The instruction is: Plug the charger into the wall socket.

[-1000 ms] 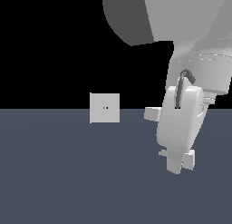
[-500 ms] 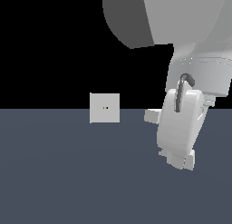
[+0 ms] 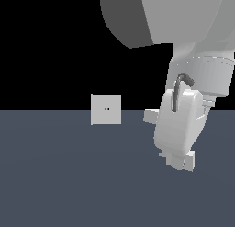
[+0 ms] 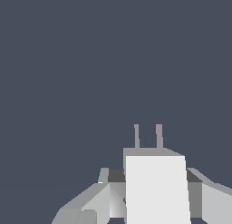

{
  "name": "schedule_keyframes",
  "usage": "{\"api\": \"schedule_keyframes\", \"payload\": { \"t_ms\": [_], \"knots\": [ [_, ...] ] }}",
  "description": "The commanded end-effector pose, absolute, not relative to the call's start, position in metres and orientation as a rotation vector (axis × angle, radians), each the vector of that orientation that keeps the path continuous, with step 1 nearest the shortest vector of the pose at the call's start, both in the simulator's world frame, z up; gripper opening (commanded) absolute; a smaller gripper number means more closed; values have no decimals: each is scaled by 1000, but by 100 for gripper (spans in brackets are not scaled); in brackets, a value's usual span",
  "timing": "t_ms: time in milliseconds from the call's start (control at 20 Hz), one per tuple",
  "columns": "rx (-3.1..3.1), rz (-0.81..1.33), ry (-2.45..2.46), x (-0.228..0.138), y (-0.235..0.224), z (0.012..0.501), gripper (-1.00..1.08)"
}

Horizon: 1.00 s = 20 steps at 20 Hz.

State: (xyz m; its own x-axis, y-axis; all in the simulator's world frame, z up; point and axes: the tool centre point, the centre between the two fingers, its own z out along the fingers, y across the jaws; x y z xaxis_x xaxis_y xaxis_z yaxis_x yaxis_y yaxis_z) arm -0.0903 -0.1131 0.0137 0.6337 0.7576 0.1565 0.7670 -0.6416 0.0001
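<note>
The wall socket [image 3: 106,109] is a flat light-grey square plate with two tiny dark holes, standing upright at the far edge of the dark floor, left of centre in the exterior view. My gripper [image 3: 179,161] hangs low over the floor to the socket's right in that view. In the wrist view the gripper [image 4: 154,193] is shut on the charger [image 4: 156,187], a light-grey block with two thin prongs pointing away from the hand. A finger [image 4: 97,202] shows on either side of it. In the exterior view only a corner of the charger [image 3: 189,162] shows under the hand.
The dark grey floor [image 3: 69,175] stretches flat under the gripper and up to the socket. The arm's large links [image 3: 183,19] fill the upper right of the exterior view. A small light block [image 3: 150,116] pokes out from behind the hand.
The fingers have drawn together around the charger and the hand has risen slightly off the floor. The socket has not moved.
</note>
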Motion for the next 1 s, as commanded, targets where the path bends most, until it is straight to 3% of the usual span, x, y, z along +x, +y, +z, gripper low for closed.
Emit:
{"api": "schedule_keyframes", "payload": {
  "t_ms": [0, 950],
  "knots": [
    [-2790, -221, -1277, -89, -109, 16, -100],
    [-2969, -240, -849, -64, -44, 48, -100]
  ]
}}
